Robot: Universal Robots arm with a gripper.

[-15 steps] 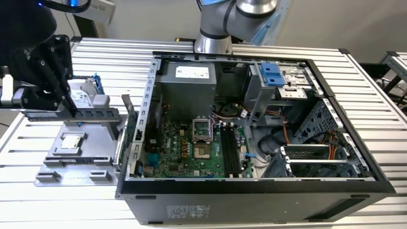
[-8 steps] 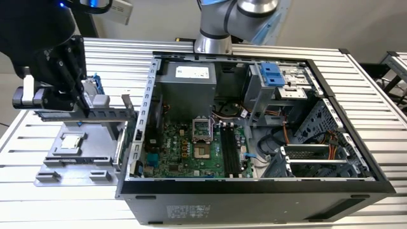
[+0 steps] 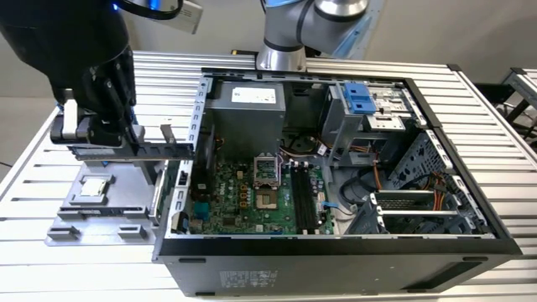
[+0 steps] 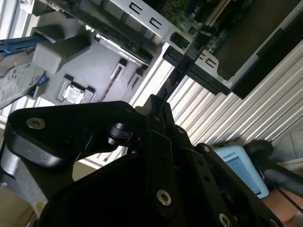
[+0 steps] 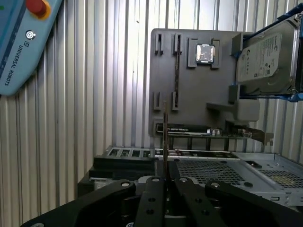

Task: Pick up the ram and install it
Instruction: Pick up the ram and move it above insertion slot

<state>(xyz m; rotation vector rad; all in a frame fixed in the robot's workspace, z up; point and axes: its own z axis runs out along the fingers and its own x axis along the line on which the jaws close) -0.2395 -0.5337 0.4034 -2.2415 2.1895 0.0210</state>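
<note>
My gripper hangs over the grey fixture tray, to the exterior view's left of the open computer case. It is shut on the ram, a thin dark stick seen edge-on that rises from between the fingers. In the second wrist view the ram runs from the gripper toward the case's edge. A long narrow holder in the tray stands empty. The motherboard's black slots lie inside the case, to the right of the CPU socket.
The tray also carries a small square silver chip, a silver hard drive with blue brackets and a card along its case-side edge. A teach pendant is held by a person at the ribbed table's edge. Cables and drive cages crowd the case's right half.
</note>
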